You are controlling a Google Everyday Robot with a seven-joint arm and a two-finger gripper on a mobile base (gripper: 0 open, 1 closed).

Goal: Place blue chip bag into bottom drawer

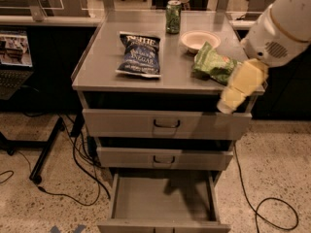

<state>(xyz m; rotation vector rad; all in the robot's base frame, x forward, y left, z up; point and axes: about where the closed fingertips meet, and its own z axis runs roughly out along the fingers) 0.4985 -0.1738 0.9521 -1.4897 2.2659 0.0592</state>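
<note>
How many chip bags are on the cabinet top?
2: the blue chip bag left of centre, a green chip bag at right by the bowl. The gripper hangs over the right front edge.

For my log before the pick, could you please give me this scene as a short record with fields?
blue chip bag: flat on the cabinet top, left of centre
bottom drawer: pulled open
gripper: over the cabinet's front right corner, apart from the blue chip bag
also on top: green chip bag, can, bowl
task state: bag not yet picked up

claw [227, 101] at cabinet [102, 57] right edge | bottom drawer [160, 198] open, unobstructed
</note>
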